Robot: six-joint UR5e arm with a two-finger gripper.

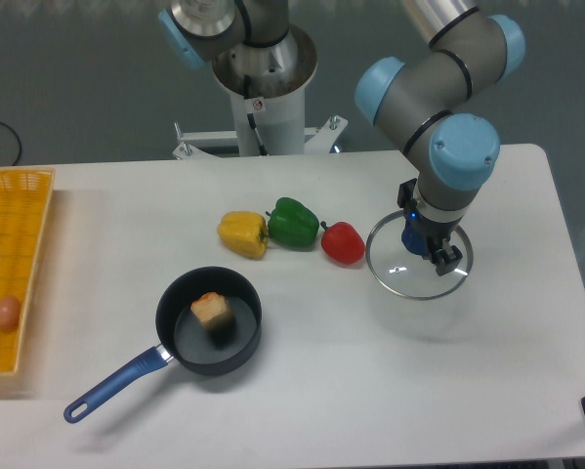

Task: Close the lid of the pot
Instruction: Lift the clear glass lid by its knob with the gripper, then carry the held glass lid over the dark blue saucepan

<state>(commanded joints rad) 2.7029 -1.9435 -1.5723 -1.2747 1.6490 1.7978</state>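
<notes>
The pot is a small black saucepan with a long blue handle pointing to the front left. It sits uncovered left of centre, and a yellowish chunk of food lies inside. The lid, clear glass with a thin metal rim, is at the right of the table, well apart from the pot. My gripper comes down on the lid's centre, and its dark fingers are closed around the blue knob. The lid hangs well above the table.
A yellow pepper, a green pepper and a red pepper lie in a row between the pot and the lid. A yellow basket holding an egg stands at the left edge. The robot base rises behind the table.
</notes>
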